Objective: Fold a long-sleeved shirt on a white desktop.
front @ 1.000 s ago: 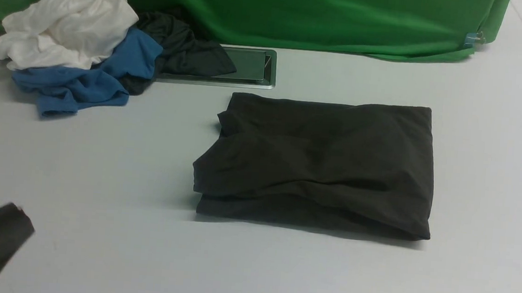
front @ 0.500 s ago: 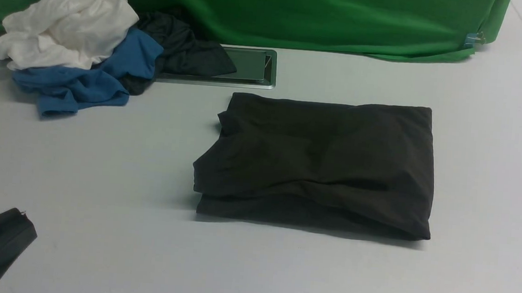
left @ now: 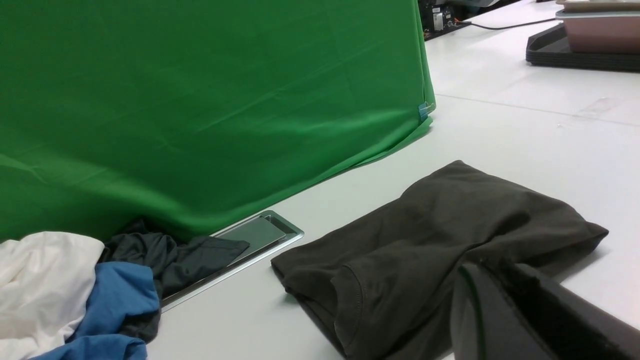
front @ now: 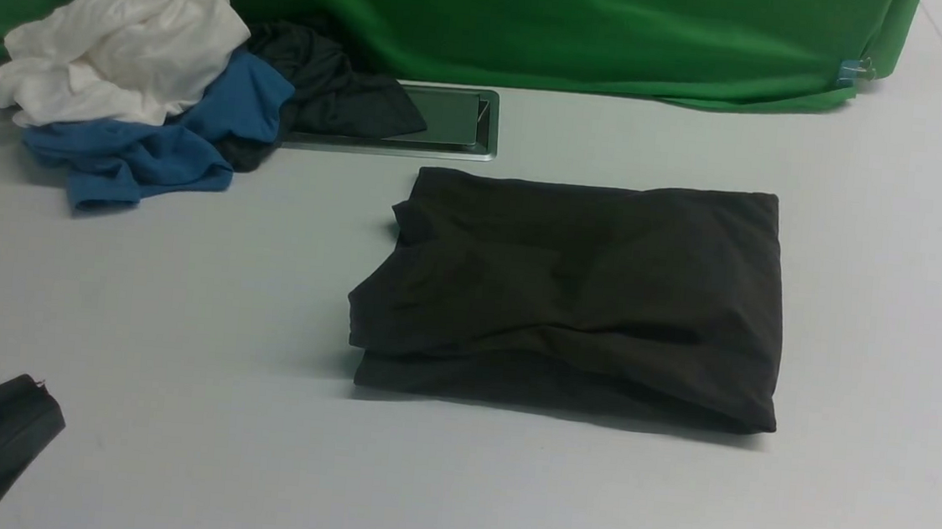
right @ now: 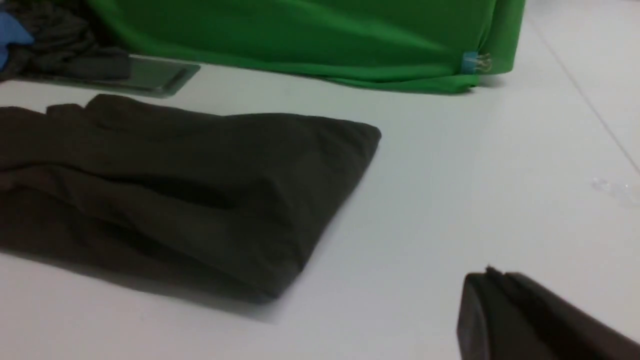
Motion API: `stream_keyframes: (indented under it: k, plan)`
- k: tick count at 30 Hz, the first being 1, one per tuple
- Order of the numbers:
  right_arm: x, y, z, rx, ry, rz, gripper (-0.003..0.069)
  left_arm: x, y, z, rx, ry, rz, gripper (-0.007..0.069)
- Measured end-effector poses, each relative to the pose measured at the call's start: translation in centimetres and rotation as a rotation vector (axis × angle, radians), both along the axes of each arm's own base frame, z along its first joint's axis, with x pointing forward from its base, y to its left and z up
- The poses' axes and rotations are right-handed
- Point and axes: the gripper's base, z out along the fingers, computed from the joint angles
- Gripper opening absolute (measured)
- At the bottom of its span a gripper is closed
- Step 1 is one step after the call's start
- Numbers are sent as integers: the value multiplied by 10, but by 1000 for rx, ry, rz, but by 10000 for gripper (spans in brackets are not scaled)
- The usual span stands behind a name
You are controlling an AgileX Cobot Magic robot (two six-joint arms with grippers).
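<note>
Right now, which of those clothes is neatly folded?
The long-sleeved shirt, lying alone mid-desk as a flat rectangle. The white garment, blue garment and black garment sit crumpled together.

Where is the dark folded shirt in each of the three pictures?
Front view: the shirt lies folded in the middle of the table, a bit to the right.
Left wrist view: the shirt fills the lower right, behind the dark tool.
Right wrist view: the shirt covers the left half.
Shared landmark: the metal hatch by the green cloth shows just beyond the shirt in all three.
</note>
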Motion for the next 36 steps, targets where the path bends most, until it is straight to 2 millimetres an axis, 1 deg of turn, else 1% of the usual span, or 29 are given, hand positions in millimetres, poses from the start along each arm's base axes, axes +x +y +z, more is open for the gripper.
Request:
stream_keyframes:
  k: [2, 11, 36]
  plan:
    - [-1, 0, -7, 17, -13, -10, 26, 0, 0, 0, 3, -1, 1, 19]
    - [-1, -1, -5, 50, -45, -20, 26, 0, 0, 0, 4, -1, 1, 19]
    - [-1, -1, -4, 51, -48, -20, 83, 0, 0, 0, 9, -4, 2, 20]
